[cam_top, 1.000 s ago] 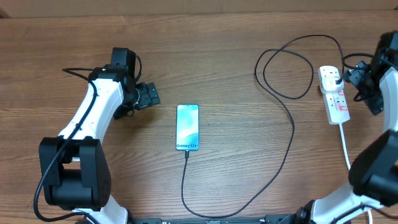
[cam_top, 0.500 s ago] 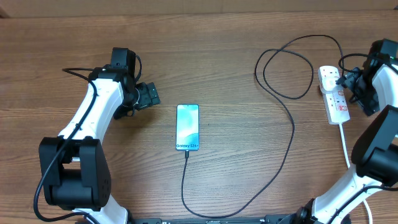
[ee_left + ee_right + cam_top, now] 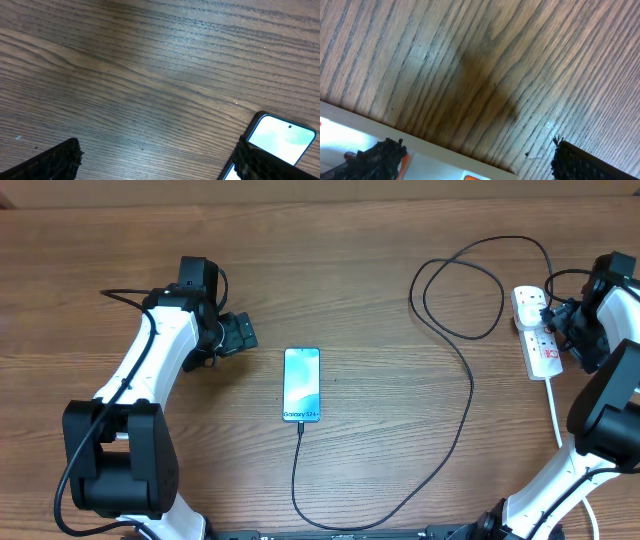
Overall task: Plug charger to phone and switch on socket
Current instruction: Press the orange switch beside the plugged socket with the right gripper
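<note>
The phone (image 3: 302,384) lies flat in the middle of the table with its blue-teal screen lit; its top corner also shows in the left wrist view (image 3: 280,137). The black charger (image 3: 470,395) meets the phone's bottom edge, loops over the table, and its plug sits in the white socket (image 3: 537,332) at the far right. My left gripper (image 3: 248,335) stands open just left of the phone, empty (image 3: 157,155). My right gripper (image 3: 562,320) hovers open at the socket's right edge, one finger over a red switch (image 3: 402,157), nothing held (image 3: 477,150).
The socket's thick white cord (image 3: 556,415) runs toward the table's front right. The charger's loop (image 3: 460,285) lies just left of the socket. Wooden tabletop (image 3: 380,330) lies between phone and socket.
My right gripper has shifted left, closer over the socket. The left arm, phone and cable have not moved.
</note>
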Robot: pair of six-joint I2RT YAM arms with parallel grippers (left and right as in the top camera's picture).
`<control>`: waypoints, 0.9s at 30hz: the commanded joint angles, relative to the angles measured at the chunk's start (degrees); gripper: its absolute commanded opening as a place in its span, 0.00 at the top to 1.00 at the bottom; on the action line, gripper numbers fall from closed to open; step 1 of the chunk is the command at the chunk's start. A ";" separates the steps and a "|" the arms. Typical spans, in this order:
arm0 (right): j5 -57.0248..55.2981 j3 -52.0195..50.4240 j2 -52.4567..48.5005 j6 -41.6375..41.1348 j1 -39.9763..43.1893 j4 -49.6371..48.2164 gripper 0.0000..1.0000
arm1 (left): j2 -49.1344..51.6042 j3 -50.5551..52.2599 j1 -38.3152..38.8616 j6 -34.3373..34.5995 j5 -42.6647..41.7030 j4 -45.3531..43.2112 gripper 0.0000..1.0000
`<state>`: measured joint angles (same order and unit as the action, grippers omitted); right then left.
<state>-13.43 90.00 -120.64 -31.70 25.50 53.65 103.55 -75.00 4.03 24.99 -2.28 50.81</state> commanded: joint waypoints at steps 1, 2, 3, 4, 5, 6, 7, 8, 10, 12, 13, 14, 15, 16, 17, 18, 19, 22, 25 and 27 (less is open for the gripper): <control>6.03 -0.09 -0.92 0.33 -0.98 -0.11 0.00 | 0.70 -0.85 0.07 -0.61 0.59 -0.07 0.00; 6.49 -0.09 -0.92 0.33 -0.98 -0.39 0.00 | 0.70 -0.85 0.07 -0.61 0.59 -0.09 0.00; 6.91 -0.09 -0.92 0.35 -0.98 -0.85 0.00 | 0.70 -0.85 0.07 -0.61 0.59 -0.07 0.00; 7.13 -0.09 -0.92 0.79 -0.98 -1.44 0.00 | 0.70 -0.85 0.07 -0.61 0.59 -0.07 0.00; 7.10 -0.09 -0.92 0.79 -0.98 -1.55 0.00 | 0.70 -0.85 0.07 -0.61 0.59 -0.07 0.00; 7.15 -0.09 -0.92 0.76 -0.98 -1.53 0.00 | 0.70 -0.85 0.07 -0.61 0.59 -0.07 0.00; 7.17 -0.09 -0.92 0.79 -0.98 -1.33 0.00 | 0.70 -0.85 0.07 -0.61 0.59 -0.07 0.00; 7.43 -0.09 -0.92 1.03 -0.98 -1.22 0.00 | 0.70 -0.85 0.07 -0.61 0.59 -0.09 0.00; 9.79 -0.09 -0.92 3.28 -0.98 -1.14 0.00 | 0.70 -0.85 0.07 -0.61 0.59 -0.07 0.01; 11.76 -0.09 -0.92 4.00 -0.98 -0.81 0.00 | 0.70 -0.85 0.07 -0.61 0.59 -0.09 0.00; 12.26 -0.09 -0.92 4.00 -0.98 -0.44 0.00 | 0.70 -0.85 0.07 -0.61 0.59 -0.07 0.00; 12.31 -0.09 -0.92 3.98 -0.98 0.07 0.00 | 0.70 -0.85 0.07 -0.61 0.59 -0.09 0.00; 12.28 -0.09 -0.92 4.00 -0.98 0.50 0.00 | 0.70 -0.85 0.07 -0.61 0.61 -0.07 0.00; 12.31 -0.09 -0.92 4.00 -1.01 0.90 0.00 | 0.70 -0.85 0.07 -0.61 0.59 -0.07 0.00; 12.33 -0.09 -0.92 4.22 -1.01 1.18 0.00 | 0.70 -0.85 0.07 -0.61 0.59 -0.07 0.00; 12.35 -0.09 -0.92 4.55 -1.01 1.36 0.00 | 0.70 -0.85 0.09 -0.61 0.59 -0.07 0.00; 12.50 -0.09 -0.92 5.03 -1.01 1.51 0.00 | 0.70 -0.85 0.09 -0.61 0.59 -0.09 0.00; 13.44 -0.11 -0.92 5.29 -1.01 1.95 0.00 | 0.70 -0.85 0.09 -0.61 0.59 -0.09 0.00; 14.69 -0.17 -0.92 6.75 -1.01 2.38 0.00 | 0.70 -0.85 0.09 -0.61 0.59 -0.09 0.00; 14.64 -0.44 -0.92 6.73 -1.05 2.29 0.00 | 0.70 -0.85 0.09 -0.61 0.59 -0.09 0.00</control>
<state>-8.08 90.43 -120.42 -28.16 26.63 55.29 103.55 -75.00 4.03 24.99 -2.28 50.81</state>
